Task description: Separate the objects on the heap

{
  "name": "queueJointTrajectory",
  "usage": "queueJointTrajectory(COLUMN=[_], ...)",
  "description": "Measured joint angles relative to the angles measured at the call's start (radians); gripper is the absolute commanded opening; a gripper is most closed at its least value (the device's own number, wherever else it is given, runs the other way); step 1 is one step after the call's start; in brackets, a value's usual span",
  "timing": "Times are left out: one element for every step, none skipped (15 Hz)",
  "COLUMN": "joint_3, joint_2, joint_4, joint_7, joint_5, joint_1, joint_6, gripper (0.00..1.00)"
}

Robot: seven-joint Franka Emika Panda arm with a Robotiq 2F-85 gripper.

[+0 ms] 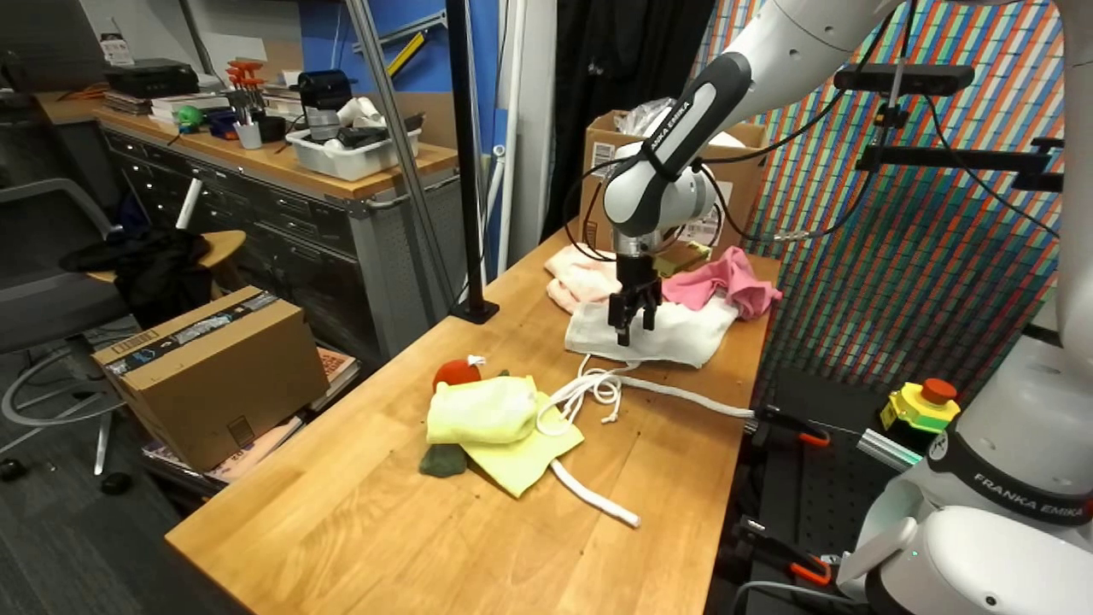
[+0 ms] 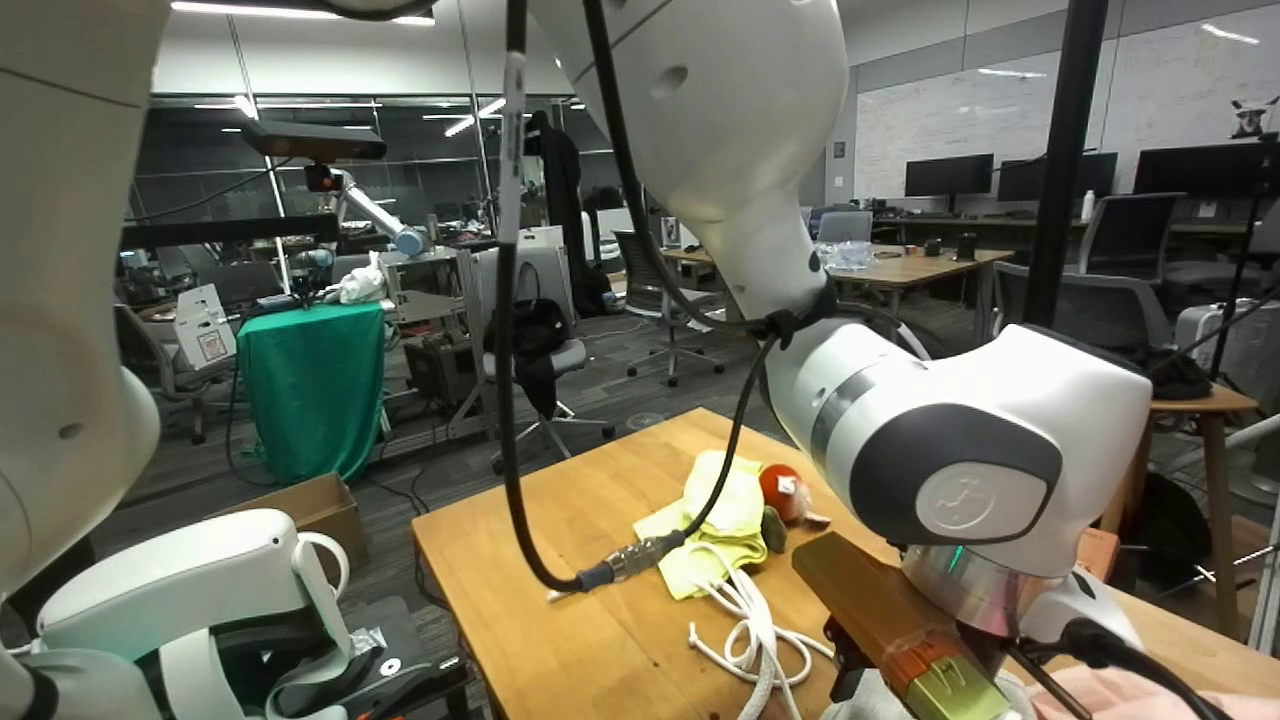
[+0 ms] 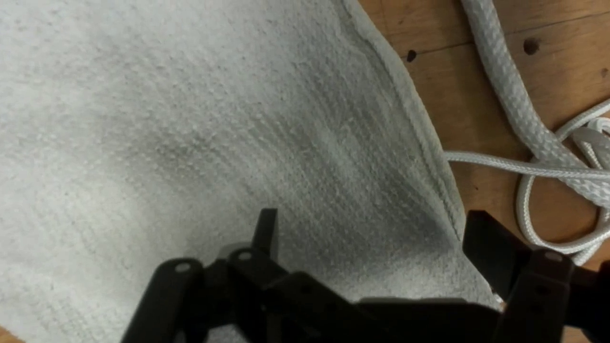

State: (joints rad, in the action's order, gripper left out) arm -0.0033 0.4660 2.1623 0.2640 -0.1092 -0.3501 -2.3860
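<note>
The objects of the heap lie in two groups. At the table's far end, a white towel [image 1: 687, 331] touches a pink cloth [image 1: 726, 280] and a pale cream-pink cloth [image 1: 581, 272]. Nearer the middle, a folded yellow-green cloth [image 1: 482, 414] partly covers a red-and-green toy [image 1: 457, 373]. A white cord [image 1: 683, 393] loops between both groups, and one end emerges from beneath the yellow-green cloth. My gripper [image 1: 636, 331] points down over the towel, jaws wide apart. In the wrist view the gripper [image 3: 371, 214] straddles the towel's edge; whether the fingertips touch it I cannot tell.
A brown cardboard box [image 1: 743, 192] stands behind the cloths at the table's far end. Close to the table's side rises a black post [image 1: 465, 171]. Clamps [image 1: 794, 424] sit along the robot-side edge. A cable [image 2: 510, 400] hangs from the arm.
</note>
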Motion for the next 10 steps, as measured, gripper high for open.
queueJointTrajectory(joint_3=[-0.002,-0.004,-0.005,-0.007,-0.008,-0.009,-0.011,-0.013,-0.015,-0.016], joint_2=[0.011,0.021,0.030,0.038,0.047,0.055,0.060,0.063,0.064,0.066], joint_4=[-0.005,-0.011,-0.016,-0.020,-0.023,-0.026,-0.027,-0.027,-0.027,-0.027], joint_7=[0.002,0.003,0.005,0.006,0.007,0.007,0.007,0.007,0.007,0.007], joint_5=[0.000,0.000,0.000,0.000,0.000,0.000,0.000,0.000,0.000,0.002], joint_1=[0.001,0.001,0.001,0.001,0.001,0.001,0.001,0.003,0.005,0.006], joint_6=[0.000,-0.001,-0.005,-0.014,-0.026,-0.042,-0.053,-0.063,-0.073,-0.080], gripper=[1.00,1.00,1.00,1.00,1.00,1.00,1.00,1.00,1.00,0.75])
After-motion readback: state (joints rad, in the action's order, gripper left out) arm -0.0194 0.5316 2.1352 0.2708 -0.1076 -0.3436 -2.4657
